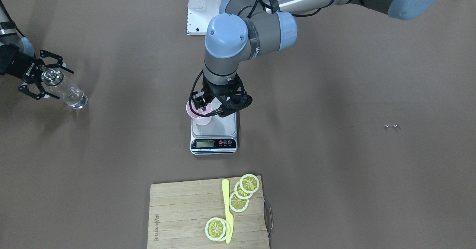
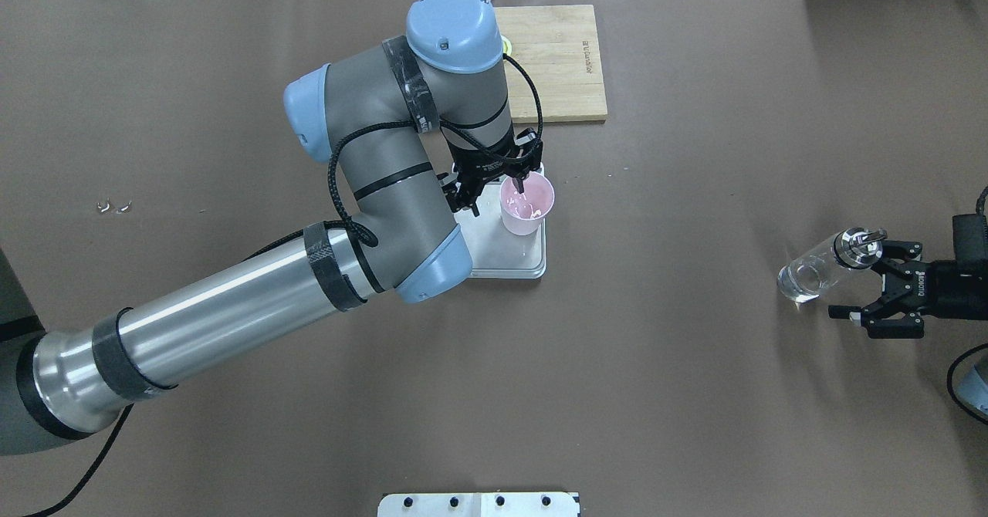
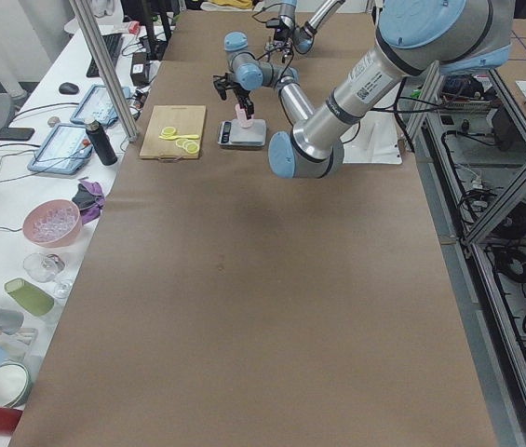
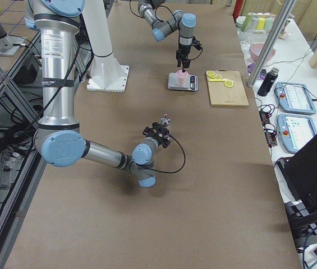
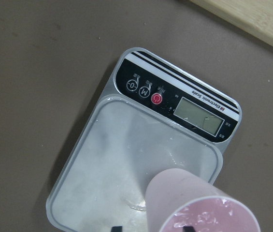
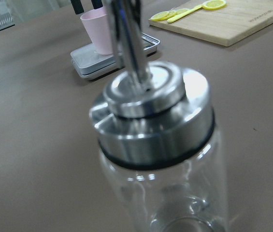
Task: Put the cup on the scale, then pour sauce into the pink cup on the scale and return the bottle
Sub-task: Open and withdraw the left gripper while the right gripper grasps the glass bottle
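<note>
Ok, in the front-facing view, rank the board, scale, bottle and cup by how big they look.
1. Board
2. Scale
3. Bottle
4. Cup, smallest as it shows, though the left gripper hides part of it.

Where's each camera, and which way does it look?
Front: across table, faces robot; both arms.
Overhead: behind robot, looks down; both arms.
Left side: table end; left arm nearest.
Right side: other end; right arm nearest.
Left wrist: down on scale, cup; fingertips at edge.
Right wrist: top of bottle; left gripper's fingertips at top edge.
Shared: both wrists see cup, scale.
</note>
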`<state>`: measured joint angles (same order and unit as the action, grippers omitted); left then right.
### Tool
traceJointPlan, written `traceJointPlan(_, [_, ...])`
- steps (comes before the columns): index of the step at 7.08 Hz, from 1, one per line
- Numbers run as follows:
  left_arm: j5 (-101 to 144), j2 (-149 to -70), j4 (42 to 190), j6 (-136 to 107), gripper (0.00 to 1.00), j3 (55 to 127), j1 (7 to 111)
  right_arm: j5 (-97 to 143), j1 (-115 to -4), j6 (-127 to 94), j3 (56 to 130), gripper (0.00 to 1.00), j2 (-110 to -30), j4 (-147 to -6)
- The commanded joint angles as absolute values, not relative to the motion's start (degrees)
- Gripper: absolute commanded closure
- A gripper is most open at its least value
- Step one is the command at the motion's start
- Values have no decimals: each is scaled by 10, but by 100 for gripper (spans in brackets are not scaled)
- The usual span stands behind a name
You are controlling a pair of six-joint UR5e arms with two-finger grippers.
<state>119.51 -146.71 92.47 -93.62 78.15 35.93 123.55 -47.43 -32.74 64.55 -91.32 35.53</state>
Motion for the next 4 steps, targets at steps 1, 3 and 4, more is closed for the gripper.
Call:
traceJointPlan(1, [1199, -1421, 918, -933, 23, 860, 370, 1207, -453, -316, 640, 0, -913, 389])
traceJointPlan(3, [1201, -1410, 911, -910, 23, 876, 392, 1190, -445, -289, 640, 0, -912, 394])
traceJointPlan(4, [1203, -1385, 889, -879, 23, 914, 402, 1189, -443, -288, 639, 0, -911, 393])
